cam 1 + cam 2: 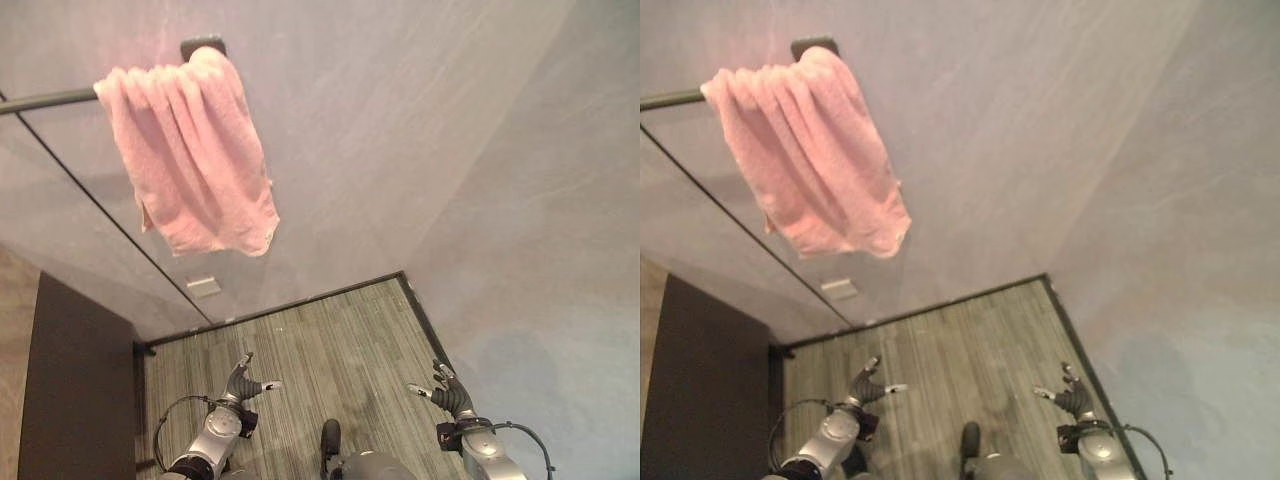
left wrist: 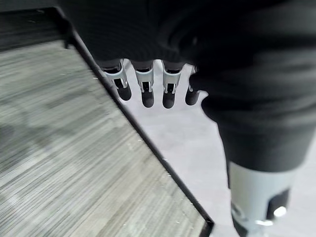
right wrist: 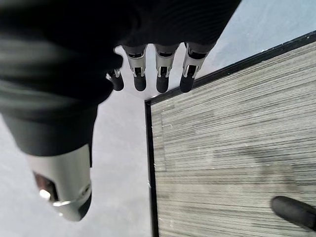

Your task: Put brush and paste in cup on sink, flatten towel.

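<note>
A pink towel [image 1: 190,155] hangs bunched and crumpled over a dark rail [image 1: 45,100] on the grey wall, high at the left. My left hand [image 1: 242,383] is low down over the striped floor, well below the towel, with relaxed fingers [image 2: 144,89] that hold nothing. My right hand [image 1: 449,391] is at the same height on the right, also open and empty, its fingers [image 3: 160,74] straight.
Grey walls meet in a corner ahead, with a dark skirting strip [image 1: 300,300] along the floor's edge. A dark panel [image 1: 75,390] stands at the lower left. A small pale plate [image 1: 203,286] is on the wall under the towel.
</note>
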Robot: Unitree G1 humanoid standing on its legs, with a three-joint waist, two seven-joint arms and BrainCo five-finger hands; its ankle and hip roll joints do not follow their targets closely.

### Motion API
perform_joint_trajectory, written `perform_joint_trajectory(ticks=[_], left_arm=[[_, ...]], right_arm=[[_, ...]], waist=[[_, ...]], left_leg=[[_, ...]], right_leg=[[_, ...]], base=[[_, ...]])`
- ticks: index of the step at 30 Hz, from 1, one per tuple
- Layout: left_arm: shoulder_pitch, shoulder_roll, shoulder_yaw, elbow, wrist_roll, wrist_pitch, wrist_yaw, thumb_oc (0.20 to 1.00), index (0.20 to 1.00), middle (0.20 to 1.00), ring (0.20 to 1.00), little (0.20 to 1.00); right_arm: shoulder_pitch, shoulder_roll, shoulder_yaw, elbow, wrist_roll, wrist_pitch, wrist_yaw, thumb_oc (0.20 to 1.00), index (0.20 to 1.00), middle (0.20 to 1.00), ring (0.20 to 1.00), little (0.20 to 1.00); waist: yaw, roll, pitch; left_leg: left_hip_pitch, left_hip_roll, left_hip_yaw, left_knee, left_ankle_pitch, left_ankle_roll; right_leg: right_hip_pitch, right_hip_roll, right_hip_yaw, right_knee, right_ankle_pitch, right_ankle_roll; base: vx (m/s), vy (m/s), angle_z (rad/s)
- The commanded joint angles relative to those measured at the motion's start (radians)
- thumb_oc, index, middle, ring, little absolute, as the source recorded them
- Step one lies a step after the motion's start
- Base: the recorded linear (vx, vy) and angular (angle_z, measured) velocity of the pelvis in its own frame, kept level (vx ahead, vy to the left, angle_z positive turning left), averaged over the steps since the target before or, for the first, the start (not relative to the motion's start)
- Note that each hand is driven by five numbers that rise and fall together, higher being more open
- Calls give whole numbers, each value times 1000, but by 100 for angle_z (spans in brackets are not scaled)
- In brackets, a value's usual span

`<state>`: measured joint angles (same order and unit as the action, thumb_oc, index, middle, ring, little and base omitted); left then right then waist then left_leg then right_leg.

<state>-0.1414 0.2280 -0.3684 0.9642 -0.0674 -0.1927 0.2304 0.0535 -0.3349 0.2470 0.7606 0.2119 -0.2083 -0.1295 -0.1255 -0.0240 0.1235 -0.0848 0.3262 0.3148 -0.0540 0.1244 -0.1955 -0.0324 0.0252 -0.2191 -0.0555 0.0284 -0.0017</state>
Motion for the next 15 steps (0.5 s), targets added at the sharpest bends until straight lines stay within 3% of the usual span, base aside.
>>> perform_joint_trajectory(ticks=[1,4,5,6,7,10,12,14,15], left_arm=[[-2,50,2,-38,14,-37,8,1000,1000,1000,1000,1000],[4,67,-12,-69,27,-34,2,1000,1000,1000,1000,1000],[-1,75,-14,-79,29,-31,3,1000,1000,1000,1000,1000],[-2,75,-14,-79,29,-31,3,1000,1000,1000,1000,1000],[-2,88,-14,-97,34,-29,4,1000,1000,1000,1000,1000],[10,99,-18,-126,51,-28,-4,1000,1000,1000,1000,1000],[19,106,-24,-124,72,-29,-17,1000,1000,1000,1000,1000],[18,109,-25,-127,78,-31,-18,1000,1000,1000,1000,1000],[17,113,-20,-127,81,-34,-17,1000,1000,1000,1000,1000]], right_arm=[[3,-1,-3,-7,-19,-5,-9,1000,1000,1000,1000,1000],[-3,20,-4,-12,-25,0,-10,1000,1000,1000,1000,1000],[-15,29,6,-14,-35,2,-13,1000,1000,1000,1000,1000],[-15,29,6,-13,-35,2,-13,1000,1000,1000,1000,1000],[-24,33,18,-37,-43,-1,-13,1000,1000,1000,1000,1000],[-20,36,29,-70,-42,-8,-7,1000,1000,1000,1000,1000],[-19,32,33,-72,-33,-14,2,1000,1000,1000,1000,1000],[-21,30,31,-78,-33,-14,-1,1000,1000,1000,1000,1000],[-25,28,28,-77,-35,-19,-6,1000,1000,1000,1000,1000]], waist=[[16,-7,-38],[26,-19,-40],[31,-19,-30],[33,-18,-33],[30,-15,-11],[27,-4,2],[6,-6,-2],[12,-7,-7],[24,-16,-17]], left_leg=[[-34,-78,-15,59,46,63],[-37,-141,-8,96,-10,111],[-19,-176,-6,89,-29,140],[-23,-173,-5,88,-28,140],[9,-200,-2,70,-40,164],[15,-210,-12,66,-53,179],[42,-229,-34,44,-54,180],[48,-234,-32,36,-54,177],[56,-242,-18,22,-61,172]], right_leg=[[50,-232,123,132,-13,157],[4,-281,159,241,45,175],[-53,-301,170,354,112,167],[-58,-299,172,352,115,166],[-101,-307,155,454,178,168],[-133,-278,144,519,171,167],[-167,-174,197,471,86,147],[-163,-177,172,424,82,147],[-162,-206,116,320,80,149]], base=[[113,194,-34],[117,360,-23],[58,332,5],[66,417,8],[37,211,19],[90,232,23],[152,123,29],[102,58,24],[104,-34,14]])
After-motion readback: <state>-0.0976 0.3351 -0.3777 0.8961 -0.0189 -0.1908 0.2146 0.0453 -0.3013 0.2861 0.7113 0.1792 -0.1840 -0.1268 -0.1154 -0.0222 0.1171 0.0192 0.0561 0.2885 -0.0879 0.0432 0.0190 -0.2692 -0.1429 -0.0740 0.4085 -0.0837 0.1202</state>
